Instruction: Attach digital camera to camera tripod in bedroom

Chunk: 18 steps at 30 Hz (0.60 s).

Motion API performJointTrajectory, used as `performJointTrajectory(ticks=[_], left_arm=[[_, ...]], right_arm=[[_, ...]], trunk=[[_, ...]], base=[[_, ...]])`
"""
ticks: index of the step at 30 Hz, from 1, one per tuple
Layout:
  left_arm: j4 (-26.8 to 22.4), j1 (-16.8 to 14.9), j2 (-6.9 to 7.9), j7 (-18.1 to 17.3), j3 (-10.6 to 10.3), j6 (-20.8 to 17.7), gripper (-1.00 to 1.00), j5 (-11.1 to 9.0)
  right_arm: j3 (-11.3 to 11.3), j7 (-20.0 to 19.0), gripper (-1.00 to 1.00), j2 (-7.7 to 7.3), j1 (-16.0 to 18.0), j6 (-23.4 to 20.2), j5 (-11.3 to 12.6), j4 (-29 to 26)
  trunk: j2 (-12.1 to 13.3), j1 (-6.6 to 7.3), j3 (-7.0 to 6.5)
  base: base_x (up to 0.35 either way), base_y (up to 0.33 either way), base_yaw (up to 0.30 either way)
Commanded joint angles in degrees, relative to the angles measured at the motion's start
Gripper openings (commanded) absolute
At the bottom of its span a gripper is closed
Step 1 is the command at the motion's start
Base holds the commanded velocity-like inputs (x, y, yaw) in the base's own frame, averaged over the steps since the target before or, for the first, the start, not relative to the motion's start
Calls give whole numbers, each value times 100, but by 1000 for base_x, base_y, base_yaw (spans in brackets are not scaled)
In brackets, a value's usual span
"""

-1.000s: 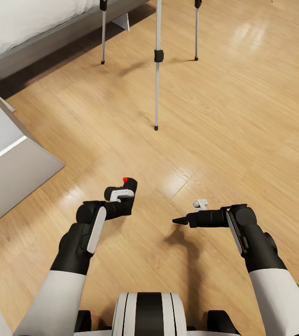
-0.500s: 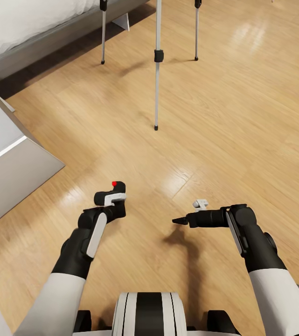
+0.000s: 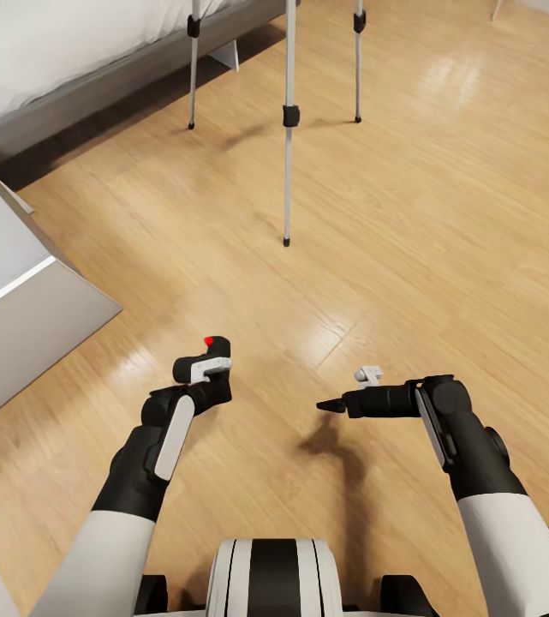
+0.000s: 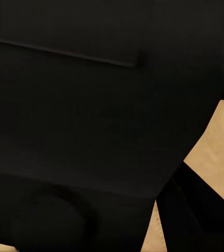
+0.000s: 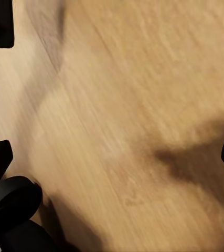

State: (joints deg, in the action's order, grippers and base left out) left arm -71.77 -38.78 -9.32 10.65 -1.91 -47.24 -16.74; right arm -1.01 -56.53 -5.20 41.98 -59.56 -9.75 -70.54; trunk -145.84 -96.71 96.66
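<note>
Tripod legs rise well ahead of both claws: the camera tripod (image 3: 289, 128) shows three thin silver telescoping tubes with black joints and feet on the wood floor (image 3: 411, 214), its head out of view above. It looks tall, light and easy to tip, so any push belongs at the head, not the legs. The digital camera (image 3: 205, 364), small, black, with a red dot on top, sits gripped in the left claw (image 3: 208, 370); rigid and probably fragile at the lens, it is best held by its body. The right claw (image 3: 330, 405) carries nothing, fingers wide apart.
</note>
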Motion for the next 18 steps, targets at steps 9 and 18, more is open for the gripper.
performJointTrajectory(ticks=[9, 18], left_arm=[[-20, 2, 8, 32, -4, 2, -100, -526], [-134, 2, 24, 104, -3, 5, -100, -751]], right_arm=[[-8, -60, 100, 1, 3, -20, -62, -4], [-5, -59, 100, 1, 3, -20, -62, -9]], trunk=[[6, 13, -108], [18, 37, -308]], base=[[0, 0, 0], [0, 0, 0]])
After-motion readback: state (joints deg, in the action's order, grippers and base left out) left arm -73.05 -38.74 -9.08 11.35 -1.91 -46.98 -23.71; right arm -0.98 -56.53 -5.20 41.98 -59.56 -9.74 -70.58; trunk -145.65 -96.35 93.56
